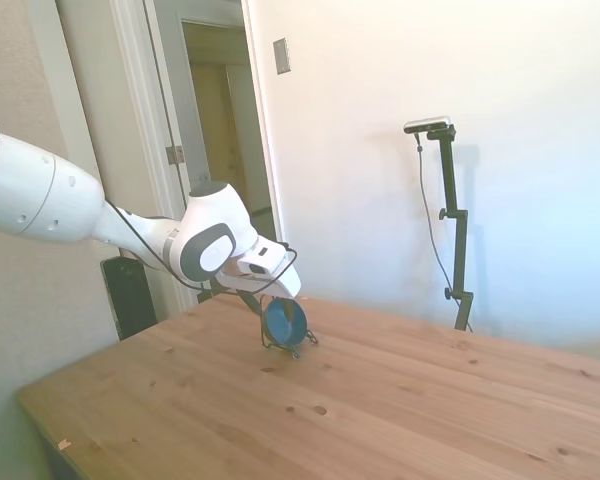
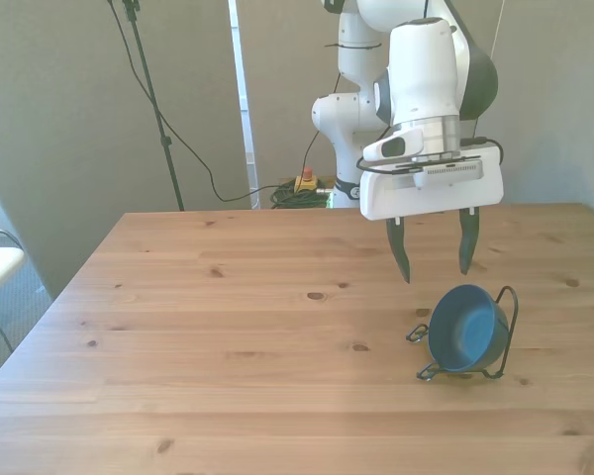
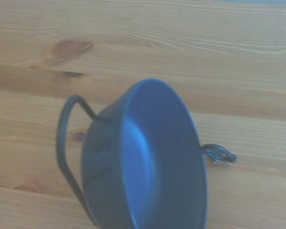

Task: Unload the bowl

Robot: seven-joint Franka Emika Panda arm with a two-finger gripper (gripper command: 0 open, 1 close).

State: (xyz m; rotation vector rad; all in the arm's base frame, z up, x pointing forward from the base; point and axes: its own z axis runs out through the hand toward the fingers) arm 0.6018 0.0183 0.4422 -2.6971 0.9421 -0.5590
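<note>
The dark blue bowl (image 2: 462,330) stands on edge in a thin black wire rack (image 2: 508,327) toward the front view's right, its opening turned to that view's left. My gripper (image 2: 435,259) hangs open just above and behind the bowl, with nothing between its fingers. From the side the bowl (image 1: 284,323) shows below the white hand, leaning in the rack (image 1: 306,340); the gripper's fingers are visible there. Up close in the wrist view, the bowl (image 3: 152,162) fills the lower middle of the frame with the rack's wire loop (image 3: 64,143) behind it.
The wooden table (image 2: 228,327) stretches wide to the front view's left of the rack. A wall and doorway (image 1: 220,120) stand behind the arm in the side view.
</note>
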